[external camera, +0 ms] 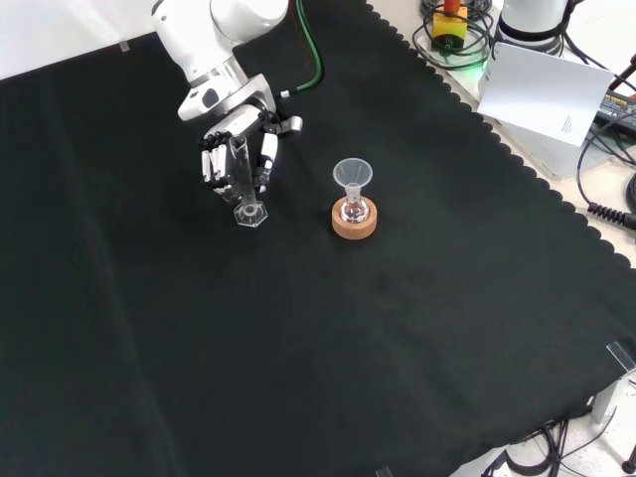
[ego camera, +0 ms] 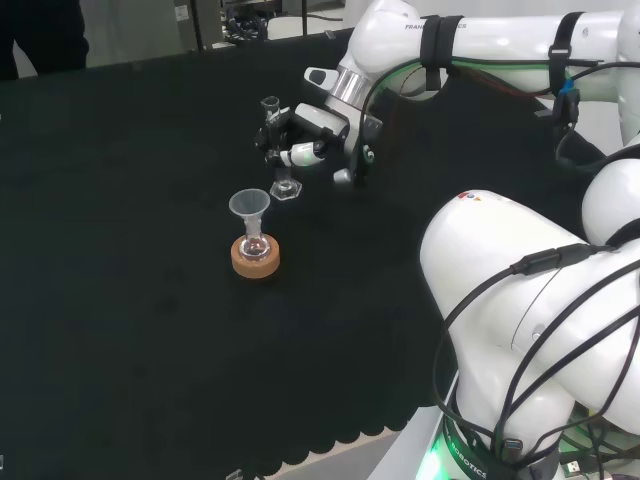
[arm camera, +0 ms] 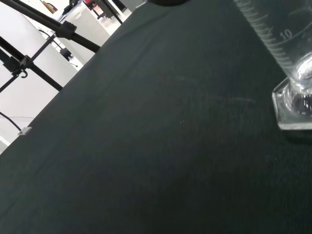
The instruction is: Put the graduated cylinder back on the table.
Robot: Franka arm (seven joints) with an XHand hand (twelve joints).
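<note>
Head view: hand at mid-desk, fingers curled round the tube of one graduated cylinder. Cylinder stands about upright, its hexagonal foot at or just above the black cloth of the desk; cannot tell whether it touches. In front of it, apart, one cork ring carries one small flask with one clear funnel in its neck.

Front view: hand comes in from the top, fingers wrapped on the cylinder's upper and middle tube. Foot looks level with the cloth, just left of the cork ring and flask, not touching them. Count: one cylinder, one funnel, one flask, one stand.

Wrist view: lower tube with printed scale and the thick clear foot resting on or hovering just over the cloth; contact looks likely.

Handling, judged: clear glass or plastic, light, stiff, smooth and slippery, breakable; tall on a narrow foot, so tips easily. Best held mid-tube, as now.
</note>
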